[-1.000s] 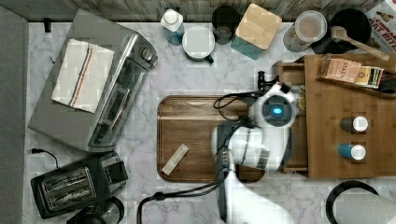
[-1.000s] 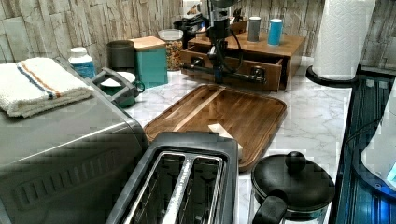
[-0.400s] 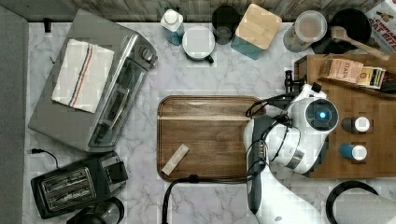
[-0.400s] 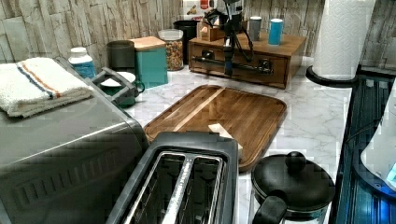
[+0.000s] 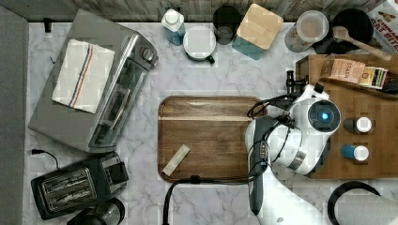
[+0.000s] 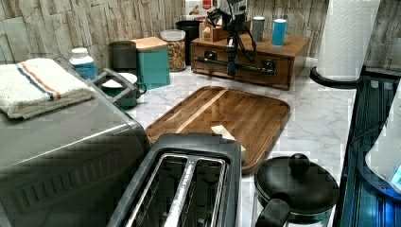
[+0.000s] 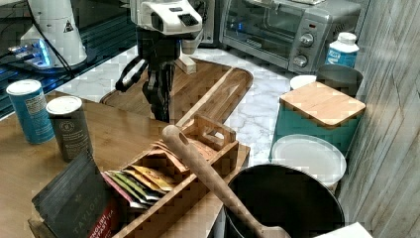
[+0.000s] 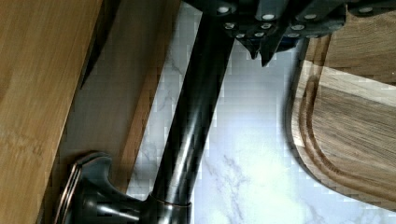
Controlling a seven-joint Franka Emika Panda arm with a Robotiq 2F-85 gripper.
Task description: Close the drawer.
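Note:
The bamboo drawer [image 6: 251,77] sits pushed in, its front flush with the bamboo box in the left view. Its long black bar handle [image 6: 257,67] runs across the front. My gripper [image 6: 231,64] hangs straight down against the middle of that handle. In the wrist view the gripper [image 8: 261,52] has its two fingertips close together, shut on nothing, right beside the black bar [image 8: 191,130] and the drawer front [image 8: 105,107]. From the top view my wrist [image 5: 314,133] covers the box's edge, and one handle end [image 5: 291,84] pokes out.
A dark wooden tray [image 5: 206,136] with a small wood block [image 5: 176,159] lies just off the drawer front. Two bottles [image 5: 356,125] and a tea-bag rack [image 7: 198,148] stand on the box top. Toaster oven [image 5: 94,84], toaster [image 5: 70,187], paper towel roll [image 6: 347,38] surround the counter.
The drawer slid from pulled out to flush with the box. My arm moved with it toward the top view's right.

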